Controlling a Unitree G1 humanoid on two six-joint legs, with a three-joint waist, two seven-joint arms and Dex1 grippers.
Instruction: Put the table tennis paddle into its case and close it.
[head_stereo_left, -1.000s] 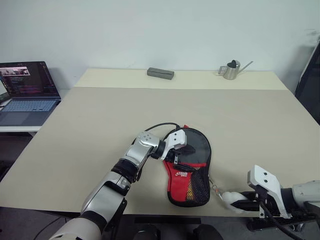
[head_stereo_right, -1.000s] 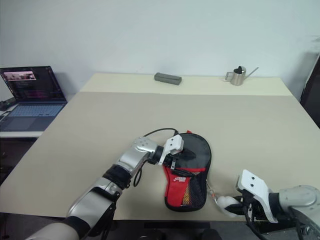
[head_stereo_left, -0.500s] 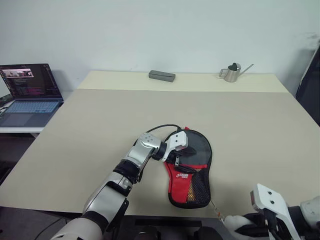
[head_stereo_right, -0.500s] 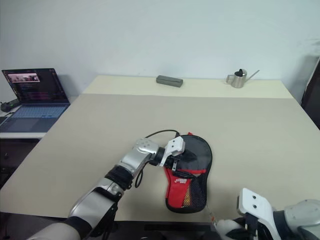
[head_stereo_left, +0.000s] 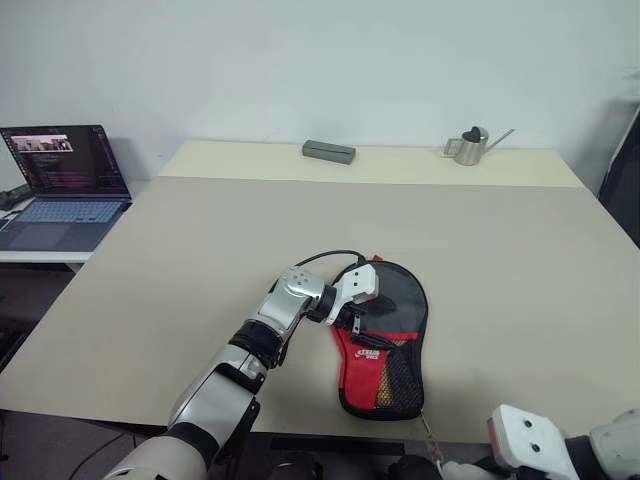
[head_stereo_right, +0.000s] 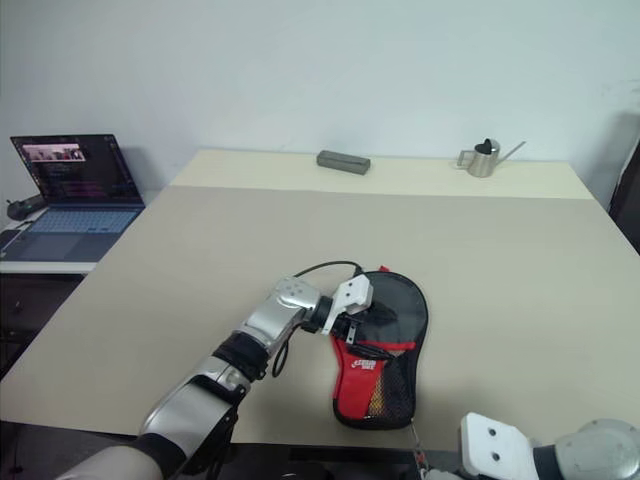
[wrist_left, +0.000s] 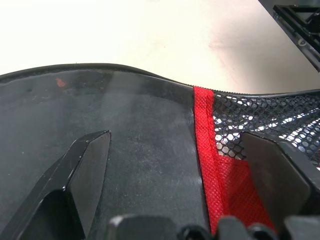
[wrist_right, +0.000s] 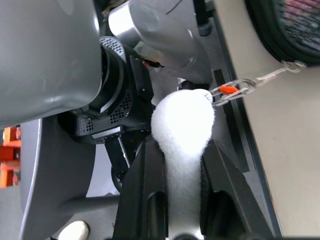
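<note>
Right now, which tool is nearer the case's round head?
Left. The left tool rests, open, on the round head of the case. The right tool is off the table's near edge, shut on the white fluffy ball charm.

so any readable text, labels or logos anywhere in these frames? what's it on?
White logo lettering on the red panel of the case: there, but too small to read.
Laptop screen: lines of text and a small picture, too small to read.
Grey bar and metal watering can: no lettering visible.
</note>
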